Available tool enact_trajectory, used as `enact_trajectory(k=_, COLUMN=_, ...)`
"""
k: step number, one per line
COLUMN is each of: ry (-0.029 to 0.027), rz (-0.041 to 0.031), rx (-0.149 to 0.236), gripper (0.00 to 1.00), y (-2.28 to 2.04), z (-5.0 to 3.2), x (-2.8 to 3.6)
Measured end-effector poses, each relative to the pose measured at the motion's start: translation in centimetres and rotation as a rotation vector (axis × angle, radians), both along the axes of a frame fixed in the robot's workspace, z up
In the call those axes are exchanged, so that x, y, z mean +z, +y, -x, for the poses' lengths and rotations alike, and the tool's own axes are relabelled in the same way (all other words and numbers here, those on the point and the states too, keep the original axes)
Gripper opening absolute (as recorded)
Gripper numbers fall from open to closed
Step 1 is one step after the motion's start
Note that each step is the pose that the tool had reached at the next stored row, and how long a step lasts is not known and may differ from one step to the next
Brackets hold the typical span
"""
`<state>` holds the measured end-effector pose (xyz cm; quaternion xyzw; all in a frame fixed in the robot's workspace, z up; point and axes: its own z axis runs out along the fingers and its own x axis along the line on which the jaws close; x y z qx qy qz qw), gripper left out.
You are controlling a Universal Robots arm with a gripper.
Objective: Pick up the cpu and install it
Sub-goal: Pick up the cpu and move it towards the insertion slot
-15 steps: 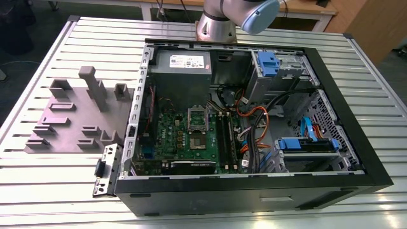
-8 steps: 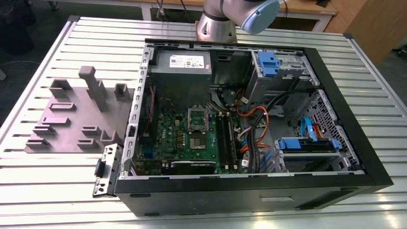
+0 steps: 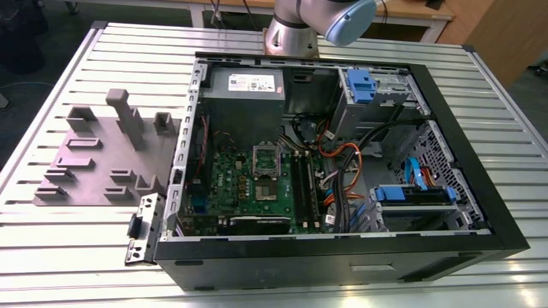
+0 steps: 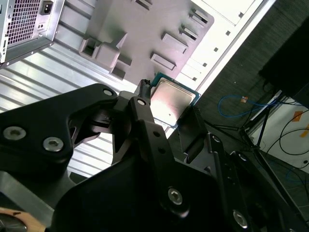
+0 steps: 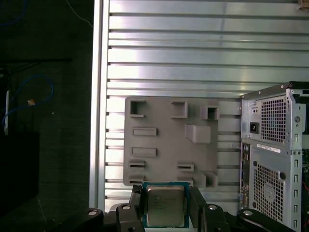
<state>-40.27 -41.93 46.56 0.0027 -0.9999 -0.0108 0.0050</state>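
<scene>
Cpu [image 5: 165, 208] sits clamped in our claw [image 5: 166, 193] above the tabletop [image 5: 193, 48]; we judge pickup done, and seating calls for squaring to the socket [image 3: 264, 156].

My fingers [image 5: 197, 208]: matte black. Cpu [image 5: 165, 205]: silver-grey top, teal-green rim. Fixture plate [image 5: 164, 140]: plain grey. Table [image 5: 193, 48]: silver, ribbed in parallel stripes. Motherboard [image 3: 256, 183]: green. Case [image 3: 342, 260]: black shell. Drive brackets [image 3: 360, 86]: blue. Cable bundle [image 3: 338, 151]: orange.

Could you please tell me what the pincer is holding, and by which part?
The pincer grips the small flat square silver-grey cpu chip by two opposite side edges.
</scene>
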Motion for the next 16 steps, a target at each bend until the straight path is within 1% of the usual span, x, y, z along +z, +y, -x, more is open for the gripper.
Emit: enact_trajectory(k=16, ry=0.0, rz=0.0, rx=0.0, gripper=0.47, y=0.0, z=-0.23, x=0.0)
